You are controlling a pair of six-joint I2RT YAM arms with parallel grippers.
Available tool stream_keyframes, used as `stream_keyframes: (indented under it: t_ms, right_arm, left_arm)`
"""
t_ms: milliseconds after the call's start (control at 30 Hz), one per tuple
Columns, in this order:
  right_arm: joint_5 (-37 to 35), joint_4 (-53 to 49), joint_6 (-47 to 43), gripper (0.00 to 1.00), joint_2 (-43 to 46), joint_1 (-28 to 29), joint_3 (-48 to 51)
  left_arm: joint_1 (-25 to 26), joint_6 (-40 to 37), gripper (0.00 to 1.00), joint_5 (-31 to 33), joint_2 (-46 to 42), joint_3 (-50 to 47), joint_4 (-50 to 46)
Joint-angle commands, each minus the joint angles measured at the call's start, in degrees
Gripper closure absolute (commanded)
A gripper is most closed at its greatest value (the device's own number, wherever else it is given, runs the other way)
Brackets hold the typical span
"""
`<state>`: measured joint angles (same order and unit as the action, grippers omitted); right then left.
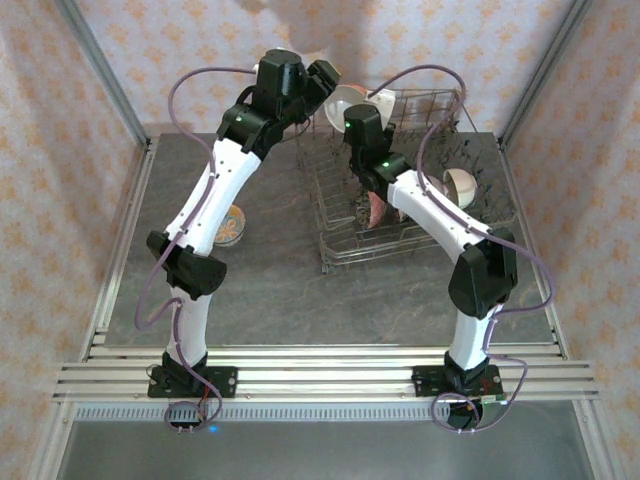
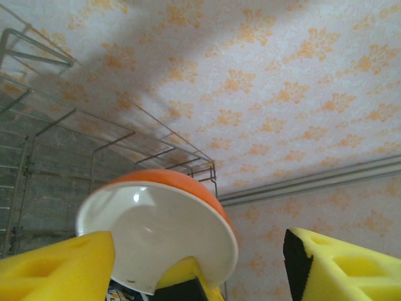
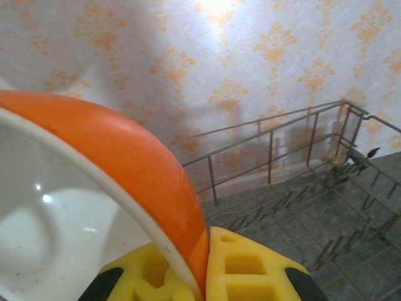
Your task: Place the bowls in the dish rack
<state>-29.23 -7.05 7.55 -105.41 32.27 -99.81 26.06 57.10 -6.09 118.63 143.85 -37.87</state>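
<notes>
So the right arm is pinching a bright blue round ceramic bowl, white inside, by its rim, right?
Not blue: the round ceramic bowl is bright orange outside. The rest holds: it is white inside and the right arm's yellow foam fingers pinch its rim, as the right wrist view shows.

The arms (image 1: 215, 190) are built of white links and black joints, with purple cables (image 1: 172, 95). Yellow foam pads (image 2: 56, 269) are fitted to the left tool (image 2: 199, 276) and right tool (image 3: 204, 273).
</notes>
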Motion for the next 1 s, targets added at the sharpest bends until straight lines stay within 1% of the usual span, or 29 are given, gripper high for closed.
stream_keyframes:
  t_ms: [0, 100, 233, 333, 533, 700, 800, 967]
  right_arm:
    - [-2.88, -5.06, 1.69, 1.0, -0.39, -1.45, -3.51]
    - [-4.01, -10.36, 2.34, 1.0, -0.73, -3.91, -5.31]
    - [-6.13, -19.96, 2.66, 1.0, -3.11, -7.93, -10.25]
    - [-9.33, -29.11, 1.73, 1.0, -6.76, -11.18, -16.95]
    - [-11.05, -42.21, 0.86, 1.0, -15.44, -17.65, -29.04]
    - [-10.92, -45.73, -2.21, 1.0, -19.65, -21.31, -34.52]
    - [-11.53, -48.65, -3.82, 1.0, -22.54, -23.2, -38.84]
    - [-14.04, -48.01, -6.48, 1.0, -26.17, -25.31, -41.69]
  left_arm:
    - [-1.54, -3.1, 0.27, 1.22, -4.01, 0.88, 0.02]
    - [-2.73, -5.28, 0.26, 1.09, -5.53, -1.02, -0.78]
    - [-4.52, -8.51, 0.26, 0.21, -8.88, -7.86, 0.13]
    - [-5.06, -12.3, 0.26, 0.15, -12.3, -13.41, -0.8]
    - [-5.36, -18.13, 0.27, 0.09, -17.02, -25.31, -1.5]
    - [-5.33, -22.37, 0.27, 0.99, -19.91, -32.51, -1.2]
    - [-5.46, -23.55, 0.26, 1.2, -21.25, -37.33, 0.42]
    - [-6.53, -24.24, 0.26, -2.58, -21.28, -43.22, 4.32]
